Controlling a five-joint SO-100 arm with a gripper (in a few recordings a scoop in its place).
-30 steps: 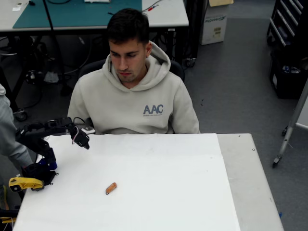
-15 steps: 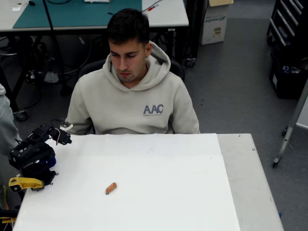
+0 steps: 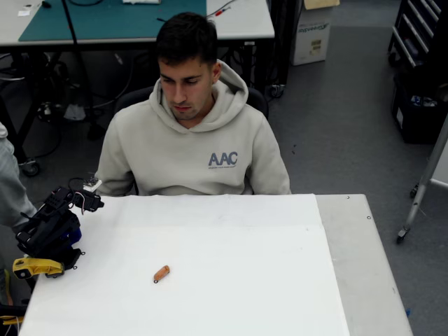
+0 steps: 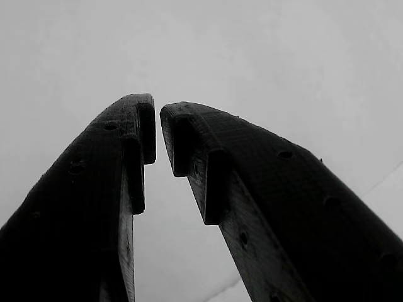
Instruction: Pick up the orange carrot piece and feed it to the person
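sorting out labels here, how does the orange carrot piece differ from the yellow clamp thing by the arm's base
The orange carrot piece is orange and slim; the yellow clamp is yellow and bulkier. The carrot piece lies loose mid-table, while the clamp sits at the table's left edge beside the arm's base. Both are apart from the gripper.

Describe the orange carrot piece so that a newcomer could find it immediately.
Start at the white table in front of the person in the beige hoodie. The orange carrot piece lies alone on its lower left part, right of the yellow clamp. It is the only small orange stub there.
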